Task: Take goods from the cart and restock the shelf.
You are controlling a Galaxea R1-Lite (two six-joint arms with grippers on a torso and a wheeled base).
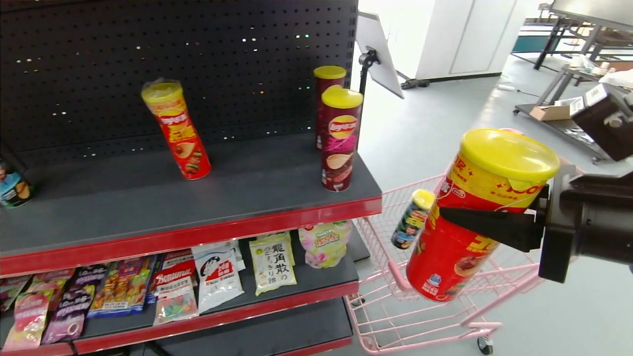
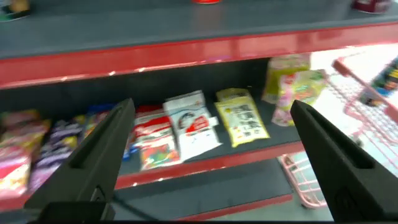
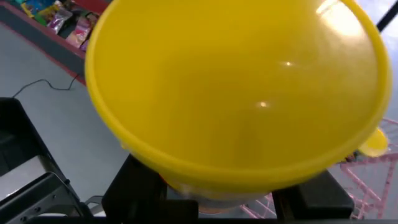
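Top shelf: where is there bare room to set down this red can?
The grey top shelf is bare between the leaning red yellow-lidded can and the two maroon cans, and between that can and the small can at the left edge. The right end is crowded.

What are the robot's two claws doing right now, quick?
Left gripper: open, holding nothing.
Right gripper: closed on a red chip can.

The big red can [image 1: 460,267] hides the side of the small dark can [image 1: 412,222] just behind it and much of the pink cart [image 1: 395,275] below it.
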